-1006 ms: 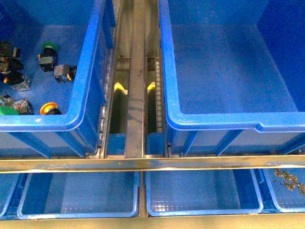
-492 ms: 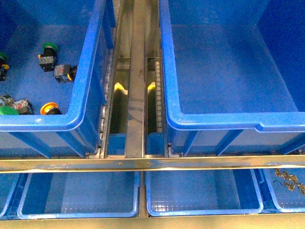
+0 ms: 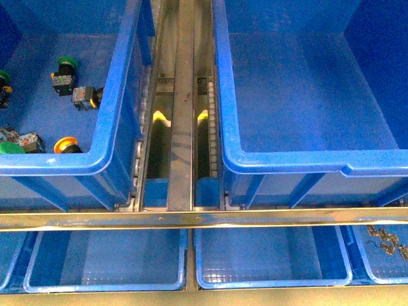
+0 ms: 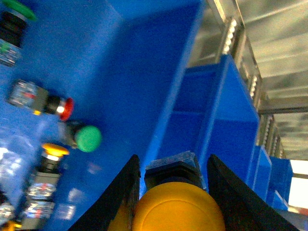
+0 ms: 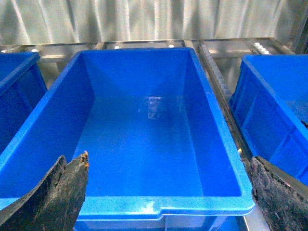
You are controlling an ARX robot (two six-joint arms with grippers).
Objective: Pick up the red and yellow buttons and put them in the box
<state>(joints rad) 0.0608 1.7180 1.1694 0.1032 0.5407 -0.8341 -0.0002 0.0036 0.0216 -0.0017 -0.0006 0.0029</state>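
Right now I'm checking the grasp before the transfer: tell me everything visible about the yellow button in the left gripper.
The yellow button has a smooth, glossy, round yellow cap, plastic by its look, on a dark collar with a bluish block behind. It sits in the left gripper, between its two dark fingers, cap toward the wrist camera. The cap's lower edge is cut off; only the fingers visibly touch it.

The box (image 3: pixel 287 162) on the right is showing a wide open top and a bare floor, giving a gripper lots of room. The tall wall of the left bin (image 3: pixel 118 83) and the metal rail (image 3: pixel 183 115) are standing between it and the yellow button (image 4: pixel 178 211) that the left gripper (image 4: pixel 173 161) is squeezing. Loose switches (image 3: pixel 64 73) are crowding that bin's floor, and a metal bar (image 3: pixel 191 218) is crossing the near side.
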